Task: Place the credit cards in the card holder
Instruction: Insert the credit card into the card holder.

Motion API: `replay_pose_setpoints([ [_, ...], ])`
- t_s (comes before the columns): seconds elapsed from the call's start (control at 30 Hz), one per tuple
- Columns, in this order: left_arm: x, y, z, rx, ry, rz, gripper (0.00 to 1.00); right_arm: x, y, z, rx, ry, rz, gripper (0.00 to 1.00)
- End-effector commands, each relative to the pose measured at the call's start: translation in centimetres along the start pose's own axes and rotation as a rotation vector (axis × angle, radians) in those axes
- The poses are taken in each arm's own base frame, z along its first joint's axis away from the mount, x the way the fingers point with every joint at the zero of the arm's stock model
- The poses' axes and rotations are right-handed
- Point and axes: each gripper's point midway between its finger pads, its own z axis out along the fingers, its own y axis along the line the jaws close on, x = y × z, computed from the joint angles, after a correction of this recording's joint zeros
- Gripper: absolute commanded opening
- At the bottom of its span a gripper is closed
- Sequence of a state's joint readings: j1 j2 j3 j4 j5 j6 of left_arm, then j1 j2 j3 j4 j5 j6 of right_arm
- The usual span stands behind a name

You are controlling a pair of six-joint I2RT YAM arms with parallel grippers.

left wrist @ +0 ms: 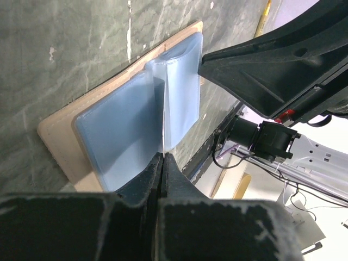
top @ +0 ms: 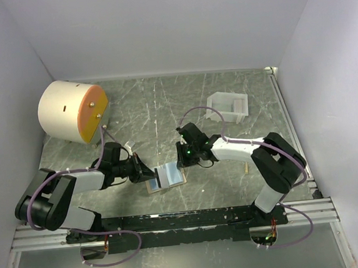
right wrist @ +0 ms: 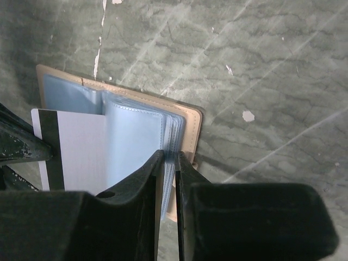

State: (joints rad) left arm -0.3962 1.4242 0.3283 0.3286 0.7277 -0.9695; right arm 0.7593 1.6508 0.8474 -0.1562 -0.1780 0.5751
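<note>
Gripping 1 grey credit card [right wrist: 76, 147] by its black-striped end, left gripper [left wrist: 163, 159] fingers are pressed nearly together. Card's other end sits under a pale-blue pocket leaf of tan card holder [top: 169, 175], open on table [top: 164, 104] btwn arms. Right gripper [right wrist: 169, 161] fingers narrow, at edge of pocket leaves.

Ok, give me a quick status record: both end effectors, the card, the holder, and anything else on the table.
left end effector: shut on the credit card, which its wrist view shows edge-on
right end effector: slightly open at the edge of the pale blue pocket leaves of the card holder
credit card: grey, black stripe, one end hidden behind a pocket leaf
card holder: open on the table
other cards: none visible
bystanders: white tray, cream cylinder, both apart from the holder
</note>
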Motion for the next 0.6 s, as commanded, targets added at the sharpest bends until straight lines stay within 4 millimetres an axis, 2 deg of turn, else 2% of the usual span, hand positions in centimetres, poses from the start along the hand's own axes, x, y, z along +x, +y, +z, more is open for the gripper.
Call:
replay_pose_setpoints([
  [0.0, -0.6, -1.4, -0.2, 0.058, -0.026, 0.042, 0.07, 0.7, -0.3, -1.3, 0.043, 0.012, 0.024, 0.18],
  [0.07, -0.6, -1.6, -0.3, 0.063, -0.027, 0.045, 0.07, 0.7, 0.0, -1.6, 0.035, 0.002, 0.042, 0.24],
  [0.23, -0.5, -1.4, -0.1, 0.065, -0.023, 0.042, 0.07, 1.1, 0.3, -1.7, 0.023, -0.007, 0.074, 0.31],
  [0.37, -0.4, -1.0, 0.0, 0.067, -0.019, 0.037, 0.07, 1.7, 0.2, -1.4, 0.03, 0.011, 0.076, 0.32],
  [0.57, -0.3, -0.5, 0.0, 0.042, -0.021, 0.041, 0.07, 2.6, 0.5, -0.8, 0.023, 0.036, 0.062, 0.26],
])
